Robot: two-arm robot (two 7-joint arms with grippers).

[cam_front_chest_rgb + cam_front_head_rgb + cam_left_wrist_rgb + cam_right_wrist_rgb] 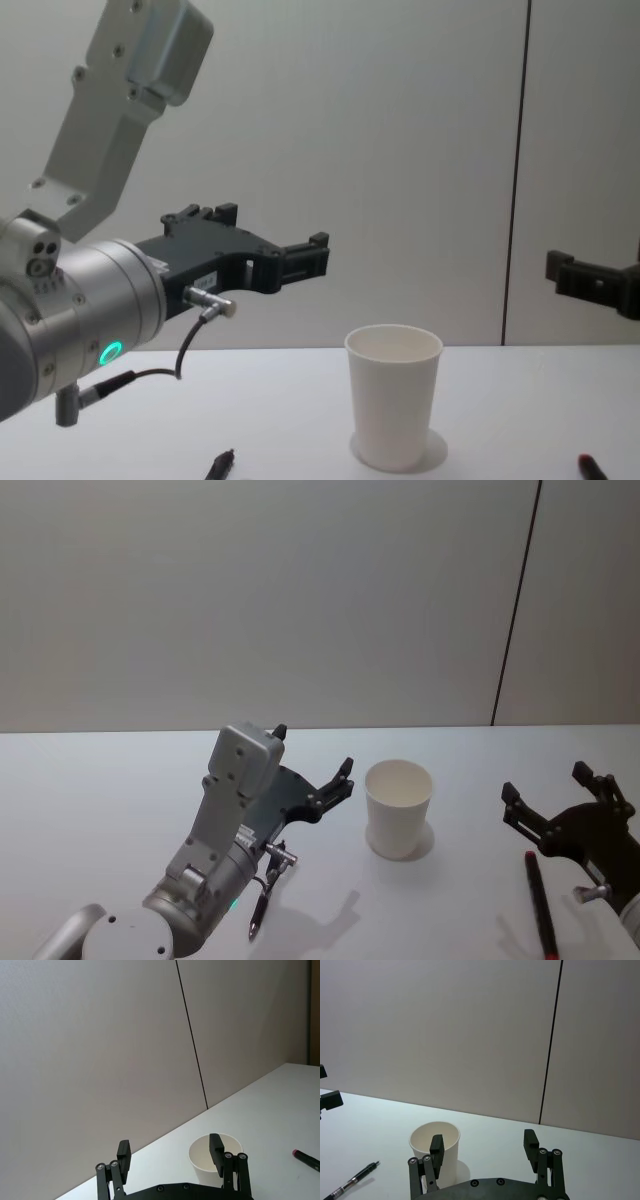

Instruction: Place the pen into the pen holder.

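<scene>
Two pens lie flat on the white table [100, 800]: a slim black pen [258, 912] near the front edge below my left arm, and a dark red pen [540, 905] toward the front right. I cannot tell which is meant. Both look light, stiff, smooth and apt to roll, so I would pinch mid-barrel. The pen holder [398, 805], a thin tapered paper cup, stands upright mid-table and looks easily tipped. The left gripper [314, 748] and right gripper [545, 782] hover either side of it, claws spread, empty.

Left pincer [314, 750] and right pincer [546, 785] both aloft, jaws spread wide, pointing forward, empty.
</scene>
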